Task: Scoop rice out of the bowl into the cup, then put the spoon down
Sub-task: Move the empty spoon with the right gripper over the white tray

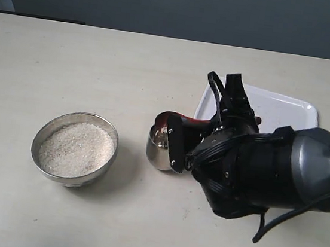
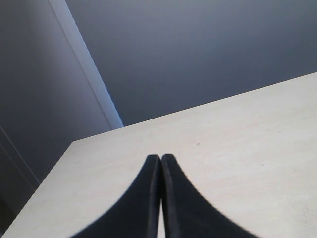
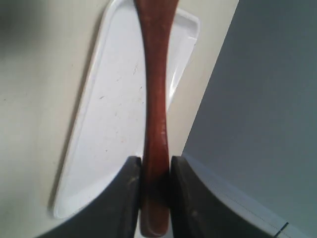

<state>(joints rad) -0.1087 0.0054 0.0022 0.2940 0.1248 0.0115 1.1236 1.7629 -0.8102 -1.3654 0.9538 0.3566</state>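
Note:
The wide steel bowl [image 1: 39, 144] stands at the left, filled with a pale heap of rice [image 1: 77, 149]. To its right is the small shiny cup [image 1: 157, 151], partly hidden behind my right gripper [image 1: 181, 139]. That gripper is shut on the red-brown wooden spoon [image 3: 154, 99], and a rounded dark-red end of the spoon [image 1: 169, 120] sits just above the cup's rim. In the right wrist view the right gripper [image 3: 154, 161] clamps the handle from both sides. The left gripper [image 2: 161, 157] is shut on nothing, above bare table, and does not appear in the exterior view.
A white rectangular tray [image 1: 287, 108] lies behind the right arm at the back right, and the right wrist view shows this tray [image 3: 114, 124] under the spoon. The bulky dark right arm [image 1: 267, 172] covers the table right of the cup.

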